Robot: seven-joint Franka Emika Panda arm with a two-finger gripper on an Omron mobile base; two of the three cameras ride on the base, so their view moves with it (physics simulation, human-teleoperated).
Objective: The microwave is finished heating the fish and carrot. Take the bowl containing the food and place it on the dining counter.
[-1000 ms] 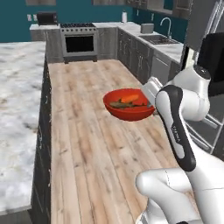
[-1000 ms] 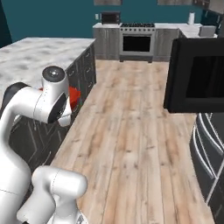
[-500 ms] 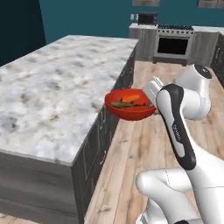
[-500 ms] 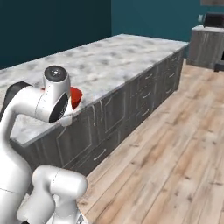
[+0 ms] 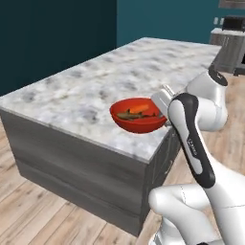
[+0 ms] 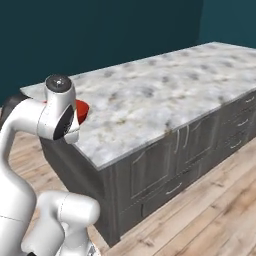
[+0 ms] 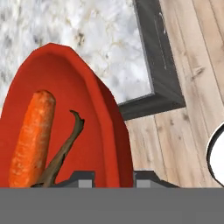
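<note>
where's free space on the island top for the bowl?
Nearly all of the dining counter is bare marble: from the near corner under the bowl back to the far end by the teal wall. The only crowding is that near corner, where the gripper holds the bowl's rim and the forearm hangs alongside.

Carrot beside fish in bowl

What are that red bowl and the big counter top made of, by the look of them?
The bowl looks like glazed ceramic or glossy plastic: an even red-orange with a smooth sheen; which of the two is unclear. The dining counter has a top that looks like polished marble, white-grey with darker veins, on a dark grey base with wood-like panelled doors.
</note>
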